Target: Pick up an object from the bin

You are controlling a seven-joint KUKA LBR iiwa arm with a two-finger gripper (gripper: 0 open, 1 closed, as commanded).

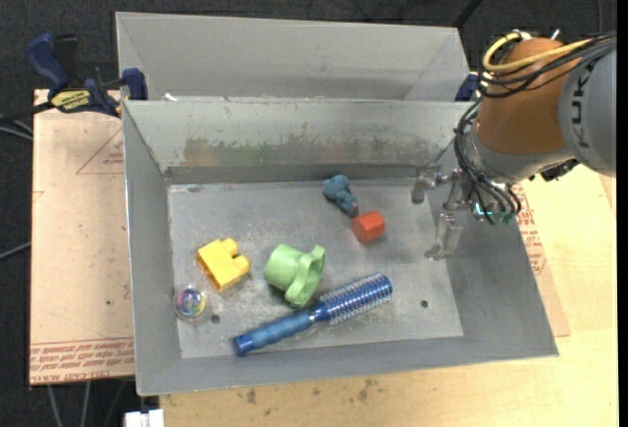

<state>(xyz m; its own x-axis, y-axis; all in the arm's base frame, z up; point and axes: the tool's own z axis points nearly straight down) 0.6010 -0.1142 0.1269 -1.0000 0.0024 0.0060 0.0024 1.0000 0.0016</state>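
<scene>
Nearest the front wall of the bin [294, 135] lies a blue hairbrush [314, 315], long axis running from handle at lower left to bristle head at upper right. Beside it are a glossy ball [189, 301], a yellow block [223, 263] and a green plastic piece [295, 272]. Farther back, near the floor's middle, sits a red cube [369, 228], the item closest to the pincer [442, 237]. It has no long axis, looks light and stiff, and its opposite flat faces would suit a grip. Behind it rests a small blue figure [340, 193]. The pincer hangs over bare floor right of the cube, apart from it; whether it is open or closed cannot be told.
</scene>
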